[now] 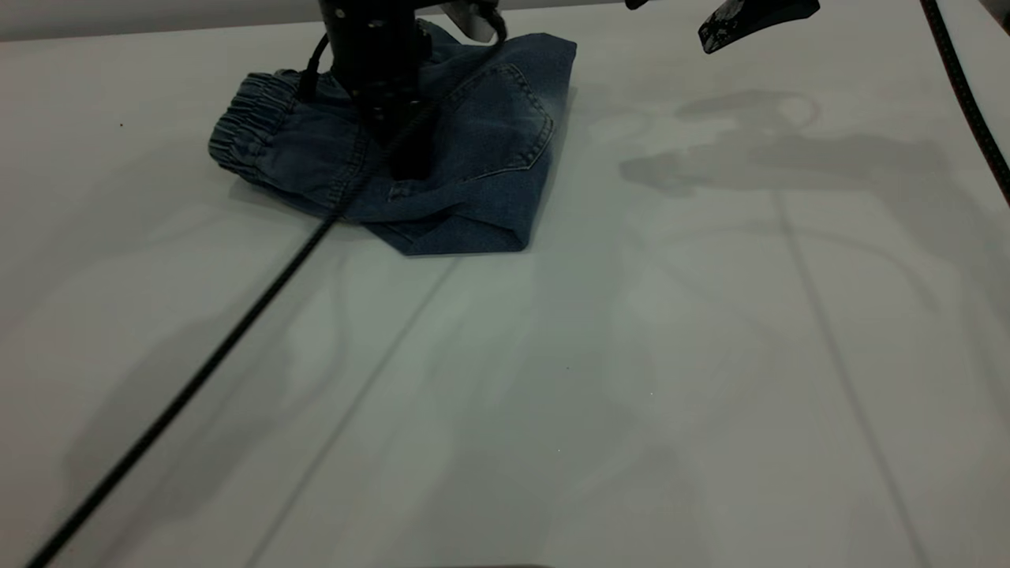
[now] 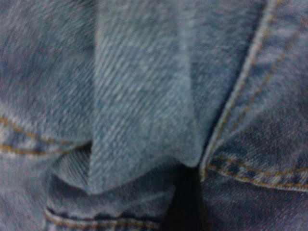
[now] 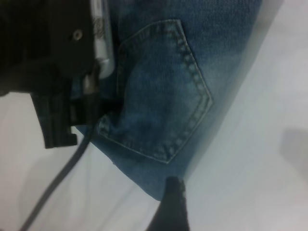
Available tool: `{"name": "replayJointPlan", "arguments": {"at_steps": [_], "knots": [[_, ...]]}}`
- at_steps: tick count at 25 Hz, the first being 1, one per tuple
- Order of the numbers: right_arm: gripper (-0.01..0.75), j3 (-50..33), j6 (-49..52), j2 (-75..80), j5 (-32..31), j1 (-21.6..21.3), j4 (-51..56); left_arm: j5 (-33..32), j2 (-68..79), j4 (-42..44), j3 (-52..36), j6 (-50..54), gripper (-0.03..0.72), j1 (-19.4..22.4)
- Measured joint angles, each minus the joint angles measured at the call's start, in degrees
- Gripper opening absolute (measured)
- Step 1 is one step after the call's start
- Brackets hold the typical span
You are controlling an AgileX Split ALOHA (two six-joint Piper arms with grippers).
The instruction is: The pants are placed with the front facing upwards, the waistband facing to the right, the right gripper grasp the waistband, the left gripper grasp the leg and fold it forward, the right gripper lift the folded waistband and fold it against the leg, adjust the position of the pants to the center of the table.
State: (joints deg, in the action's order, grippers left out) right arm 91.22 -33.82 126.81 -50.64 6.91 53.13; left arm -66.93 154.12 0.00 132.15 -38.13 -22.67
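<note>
Pants [image 1: 481, 150]: dark blue denim with a fine diagonal twill weave, fading to a paler, washed blue toward the folded edge; seams and patch pocket [image 1: 505, 118] outlined in tan double stitching. Waistband [image 1: 248, 126]: the same blue, ribbed with fine gathered pleats. Desk [image 1: 631, 394]: plain matte white, crossed by soft grey shadows. Left claw [image 1: 410, 154]: black, with a black cable [image 1: 197, 379] and a small grey-white piece. Right claw [image 1: 746, 22]: black, with pale speckled marks.
</note>
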Motion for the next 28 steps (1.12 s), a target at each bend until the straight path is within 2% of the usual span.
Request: {"name": "replayJointPlan", "arguments": {"at_steps": [4, 10, 15, 20, 28], "knots": [[0.592, 0.0, 0.0, 0.0, 0.2, -0.1, 0.0, -0.2, -0.1, 1.5, 0.1, 11.5, 0.557, -2.7], [0.592, 0.0, 0.0, 0.0, 0.7, -1.0, 0.0, -0.2, 0.1, 0.0, 2.4, 27.2, 0.557, -9.1], [0.592, 0.0, 0.0, 0.0, 0.9, -2.2, 0.0, -0.2, 0.2, 0.0, 3.9, 28.3, 0.557, -12.3], [0.592, 0.0, 0.0, 0.0, 0.5, -3.7, 0.0, -0.2, -1.6, 3.7, 3.9, 28.4, 0.557, -12.3], [0.592, 0.0, 0.0, -0.1, -2.0, -5.7, 0.0, -0.2, -14.5, 4.4, 3.9, 27.8, 0.557, -12.2]]}}
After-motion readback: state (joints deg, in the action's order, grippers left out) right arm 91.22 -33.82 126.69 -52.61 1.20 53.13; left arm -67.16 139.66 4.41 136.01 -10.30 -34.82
